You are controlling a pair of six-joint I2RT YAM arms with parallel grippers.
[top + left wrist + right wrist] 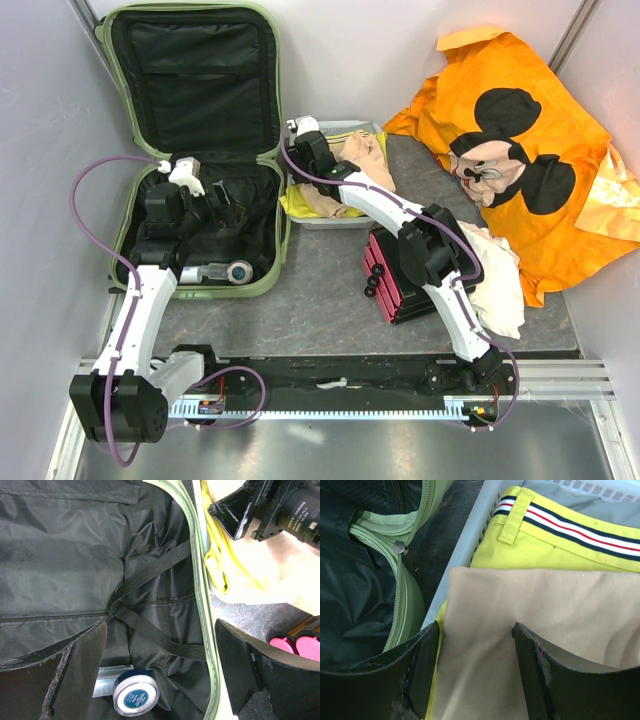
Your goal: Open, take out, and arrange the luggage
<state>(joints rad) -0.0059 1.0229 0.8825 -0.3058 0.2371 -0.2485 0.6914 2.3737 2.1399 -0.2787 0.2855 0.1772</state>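
The pale green suitcase [271, 240] lies open at the left, lid propped up at the back, black lining showing. My left gripper [222, 207] hovers over its lower half, jaws wide open and empty [161, 630]. Below it in the suitcase lie a round jar with a blue label [135, 695] and a silver tube [112, 677], beside crossed black elastic straps [150, 577]. My right gripper [303, 140] is over the white basket [345, 127], jaws open and straddling a beige garment [530, 605] that lies on yellow shorts [560, 540]. The suitcase's zip edge [410, 595] is just to its left.
A black box with pink drawers [393, 280] stands right of the suitcase. A white cloth [497, 275] and an orange Mickey Mouse cloth [520, 160] lie at the right. Grey walls close in on both sides. The right gripper [240, 515] shows in the left wrist view.
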